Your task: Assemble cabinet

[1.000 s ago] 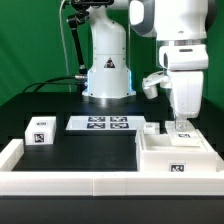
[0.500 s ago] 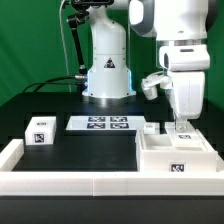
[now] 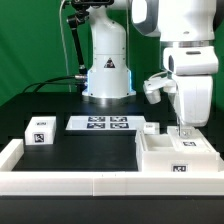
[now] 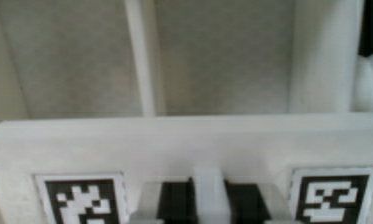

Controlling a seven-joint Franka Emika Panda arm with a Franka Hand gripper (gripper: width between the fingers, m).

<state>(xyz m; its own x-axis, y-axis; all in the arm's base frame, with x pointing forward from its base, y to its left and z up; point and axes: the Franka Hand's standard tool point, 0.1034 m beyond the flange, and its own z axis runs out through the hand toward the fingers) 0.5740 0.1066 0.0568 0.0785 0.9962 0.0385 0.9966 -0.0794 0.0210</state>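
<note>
The hand (image 3: 184, 131) is down on the top of the cabinet (image 3: 172, 157), at the edge towards the exterior view's right. In the wrist view its two dark fingers (image 4: 172, 205) stand close together with only a narrow white strip between them. They are pinching that strip. Just behind them runs the white part being fitted into the cabinet (image 4: 183, 140), with a tag on either side.

The cabinet sits on the black tabletop (image 3: 90, 150) at the exterior view's right, close against the low white wall (image 3: 80, 182) along the front. A smaller tagged block (image 3: 150, 128) stands just beside its rear corner. Whether the two touch is unclear.

Further out lies the marker board (image 3: 103, 123). Well apart, at the exterior view's left, a loose block (image 3: 40, 131) stands alone.

As a judgement, the job is at an early stage: the body is in place, one part is being fitted into it, and at least the far block has yet to be fetched and mounted.
</note>
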